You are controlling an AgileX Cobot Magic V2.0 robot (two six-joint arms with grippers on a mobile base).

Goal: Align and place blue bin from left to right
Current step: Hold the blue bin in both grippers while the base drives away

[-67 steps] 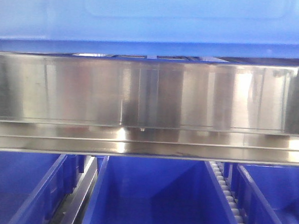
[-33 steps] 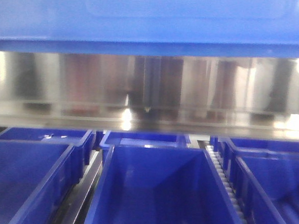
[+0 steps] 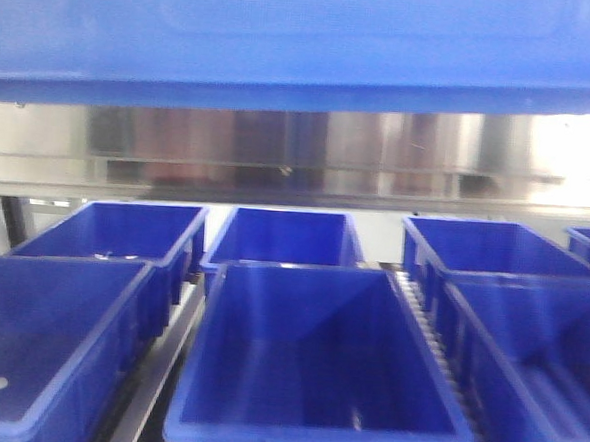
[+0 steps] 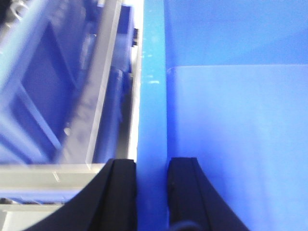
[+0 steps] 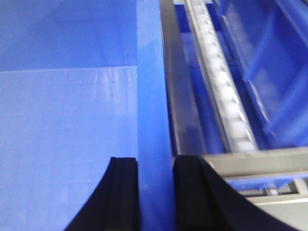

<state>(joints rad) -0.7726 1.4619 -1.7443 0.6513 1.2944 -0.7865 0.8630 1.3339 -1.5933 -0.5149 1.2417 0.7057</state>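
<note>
The blue bin (image 3: pixel 307 31) is held aloft between the two arms, well above the rack. In the front-facing view its pale side wall and lower edge fill the whole top band of the picture. Just below that edge a polished steel beam (image 3: pixel 299 151) runs across from side to side.

The left gripper (image 4: pixel 152 162) is clenched on the bin's left wall. One black finger (image 4: pixel 120 192) sits on the outside and the other presses the inside, with the thick rim running up between them. The smooth bin interior lies to the right of the rim in this view.

The right gripper (image 5: pixel 155 163) grasps the opposite wall in the same way, with a black finger on each side of the rim and the bin interior spreading to the left.

Beneath the beam stand darker blue bins (image 3: pixel 316 363) in two rows, three in front and three behind, all open at the top. A further one is cut off at the far right edge. A roller track (image 3: pixel 422 314) runs between the middle bin and the right one. It also shows from the right wrist, beside a strip of metal frame (image 5: pixel 260 163).
</note>
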